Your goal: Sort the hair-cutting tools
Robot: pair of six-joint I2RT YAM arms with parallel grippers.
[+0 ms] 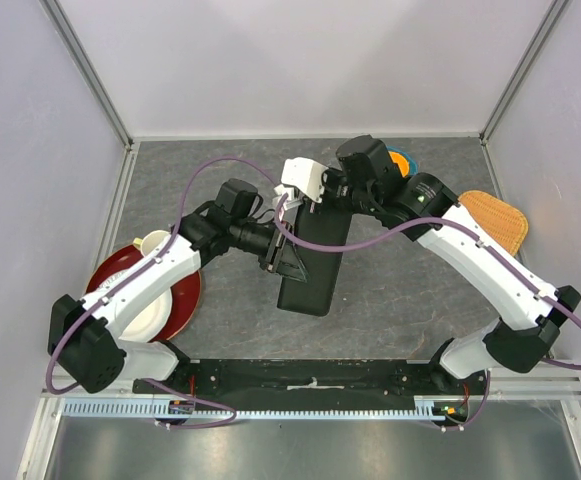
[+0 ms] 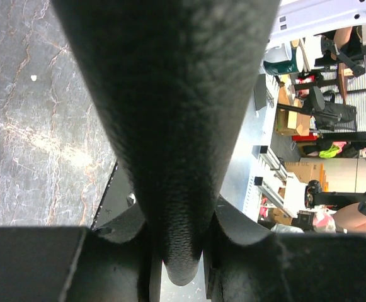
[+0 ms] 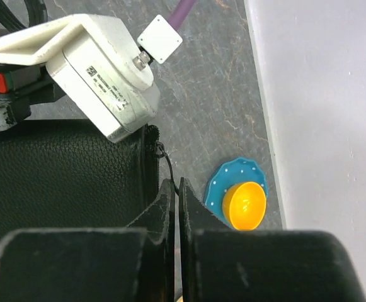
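A black folding case [image 1: 310, 270] is held up above the middle of the table. My left gripper [image 1: 282, 250] is at its left side. In the left wrist view the jaws [image 2: 179, 251] are clamped on a thick black textured edge of the case [image 2: 170, 94]. My right gripper [image 1: 332, 195] is at the case's far left corner. In the right wrist view its jaws [image 3: 177, 189] are shut on the thin cord of the zipper pull [image 3: 160, 153] beside the case [image 3: 57, 176]. The hair-cutting tools are out of view.
A red plate [image 1: 185, 300] with a white bowl and a cup [image 1: 153, 243] sits at the left. A blue dish with a yellow bowl [image 1: 402, 160] [image 3: 242, 201] stands by the back wall. An orange woven pad [image 1: 498, 222] lies at the right. Walls enclose three sides.
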